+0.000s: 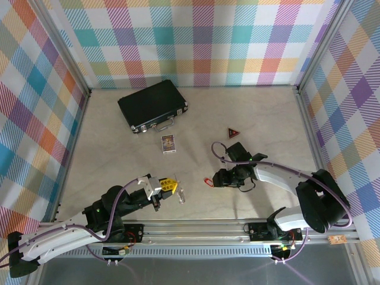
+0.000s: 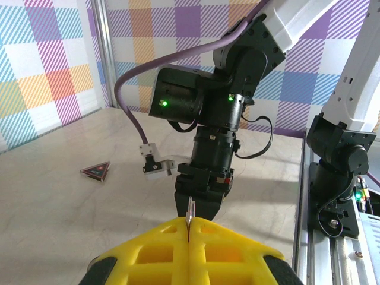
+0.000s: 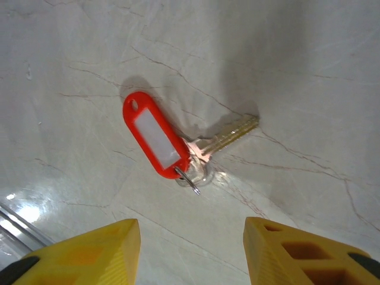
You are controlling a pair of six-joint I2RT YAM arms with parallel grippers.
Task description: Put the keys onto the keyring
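Note:
The keys (image 3: 155, 138), one silvery key on a bright red plastic tag, lie flat on the marble table just ahead of my right gripper (image 3: 190, 252). That gripper is open, with its yellow fingers (image 3: 89, 255) spread on either side and nothing between them. From above, the keys (image 1: 208, 181) lie just left of the right gripper (image 1: 217, 178). My left gripper (image 2: 190, 228) is shut on a thin silvery metal edge, the keyring (image 2: 190, 209), which sticks up between the yellow fingertips. In the top view the keyring (image 1: 181, 195) hangs by the left gripper (image 1: 168, 186), near the table's front edge.
A black case (image 1: 153, 105) with a metal handle lies at the back left. A small card (image 1: 168, 143) lies in front of it. A dark red triangular piece (image 1: 233, 133) sits behind the right arm (image 2: 217, 119). An aluminium rail (image 1: 196, 228) runs along the front edge.

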